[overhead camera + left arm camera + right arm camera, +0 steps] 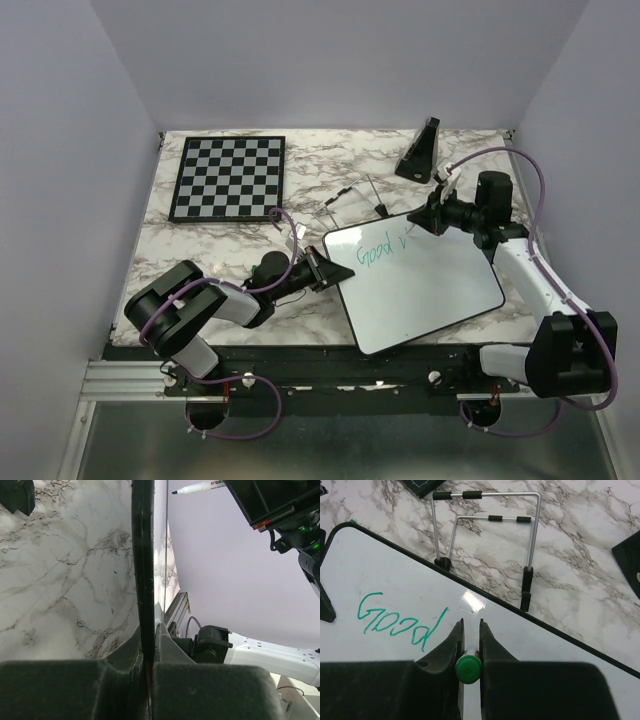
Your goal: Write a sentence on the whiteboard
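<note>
The whiteboard [430, 290] lies tilted on the marble table, with a thin black rim. The sentence [375, 251] stands as green "Good" plus one short stroke after it. In the right wrist view only "Good" [400, 622] shows on the whiteboard [380, 570]. My left gripper [322, 270] is shut on the board's left edge; the left wrist view shows the rim [142, 580] edge-on between its shut jaws [147, 665]. My right gripper [425, 222] is shut on a green marker [468, 669], pointing down at the board just right of "Good" [470, 625]. The marker tip [175, 491] also shows in the left wrist view.
A checkered chessboard [228, 178] lies at the back left. A bent wire stand [355, 200] [485, 525] lies just behind the whiteboard. A black wedge-shaped stand [420, 150] sits at the back right. Purple walls close in the table on three sides.
</note>
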